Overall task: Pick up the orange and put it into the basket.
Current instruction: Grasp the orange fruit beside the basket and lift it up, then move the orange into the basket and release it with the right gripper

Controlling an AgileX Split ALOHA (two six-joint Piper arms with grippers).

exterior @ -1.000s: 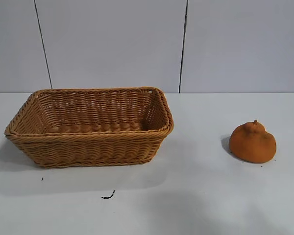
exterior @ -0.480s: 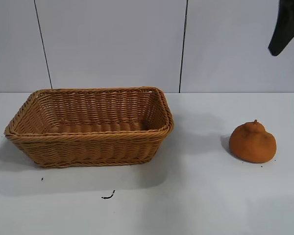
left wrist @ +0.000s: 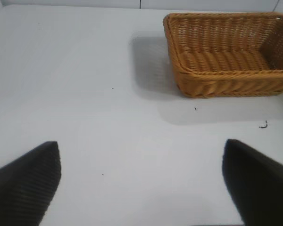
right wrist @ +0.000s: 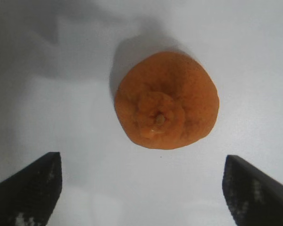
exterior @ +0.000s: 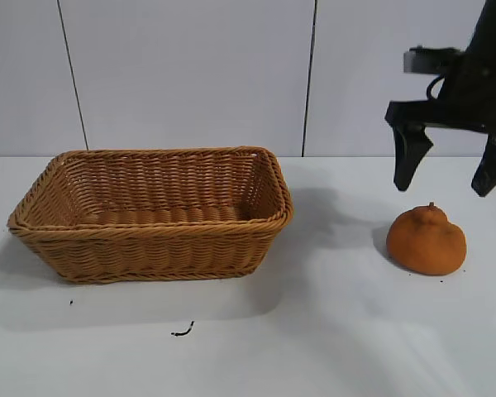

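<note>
The orange (exterior: 426, 241) sits on the white table at the right, knob and stem up; it also shows in the right wrist view (right wrist: 166, 100). My right gripper (exterior: 445, 184) hangs open just above it, fingers spread wider than the fruit, touching nothing. In its wrist view the right gripper (right wrist: 141, 188) has the orange ahead of its open fingers. The wicker basket (exterior: 153, 235) stands empty at the left; it shows in the left wrist view (left wrist: 231, 80) too. My left gripper (left wrist: 141, 183) is open and empty over bare table, away from the basket, and is out of the exterior view.
A small dark scrap (exterior: 183, 332) lies on the table in front of the basket. A grey panelled wall (exterior: 190, 74) runs behind the table.
My right gripper has come down into the exterior view from the upper right and now hangs open over the orange. The orange and basket have not moved.
</note>
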